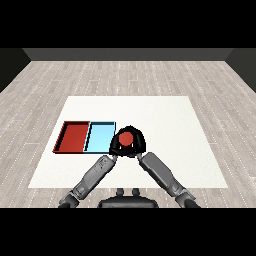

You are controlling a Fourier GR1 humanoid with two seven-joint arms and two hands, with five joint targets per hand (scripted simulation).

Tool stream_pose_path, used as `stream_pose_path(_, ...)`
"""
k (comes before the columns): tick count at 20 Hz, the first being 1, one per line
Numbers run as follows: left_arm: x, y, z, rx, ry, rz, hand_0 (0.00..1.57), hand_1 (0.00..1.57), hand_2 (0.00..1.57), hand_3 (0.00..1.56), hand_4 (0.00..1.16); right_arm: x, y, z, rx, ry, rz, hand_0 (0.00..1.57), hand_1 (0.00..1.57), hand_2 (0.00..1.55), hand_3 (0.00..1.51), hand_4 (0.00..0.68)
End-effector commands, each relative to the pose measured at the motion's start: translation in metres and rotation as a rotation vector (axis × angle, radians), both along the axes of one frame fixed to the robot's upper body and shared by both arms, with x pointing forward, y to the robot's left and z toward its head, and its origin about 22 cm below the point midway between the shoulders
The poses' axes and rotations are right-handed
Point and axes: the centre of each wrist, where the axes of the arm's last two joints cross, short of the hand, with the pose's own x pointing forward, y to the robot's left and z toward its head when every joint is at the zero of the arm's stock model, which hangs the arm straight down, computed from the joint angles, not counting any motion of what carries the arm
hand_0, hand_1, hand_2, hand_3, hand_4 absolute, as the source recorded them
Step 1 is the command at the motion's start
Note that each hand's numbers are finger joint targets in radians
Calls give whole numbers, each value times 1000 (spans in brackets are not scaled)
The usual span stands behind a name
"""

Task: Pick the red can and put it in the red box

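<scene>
Beside light blue tray (pixel 99 138), both robot hands round red can (pixel 125 138)

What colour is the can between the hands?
Red: the can shows best in the head view.

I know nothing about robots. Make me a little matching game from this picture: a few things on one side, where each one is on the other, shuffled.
Things:
1. red can
2. red tray
3. light blue tray
4. white table

Places:
A. farthest to the left
B. between both hands, the left hand and the right hand
C. under everything else
D. between the red tray and the can

Pairs: 1-B, 2-A, 3-D, 4-C
</scene>
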Motion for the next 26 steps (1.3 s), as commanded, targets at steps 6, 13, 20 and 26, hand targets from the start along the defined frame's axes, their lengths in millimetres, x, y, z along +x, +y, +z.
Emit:
stream_pose_path(6,2,-13,9,-34,-5,-20,1571,1571,1569,1491,1140,-2,0,6,23,-8,77,0,0,0,0,0)
stream_pose_path(13,-2,2,-7,-6,-24,-8,1571,1571,1571,1483,1151,11,-18,29,-13,-47,29,0,0,0,0,0)
stream_pose_path(20,-3,6,-21,-4,1,3,1571,1571,1571,1478,1144,15,-40,37,-34,-78,-84,0,0,0,0,0)
stream_pose_path(26,14,22,2,-20,33,51,1571,1571,1571,1478,1118,-9,-80,80,38,-198,-157,0,0,0,0,0)
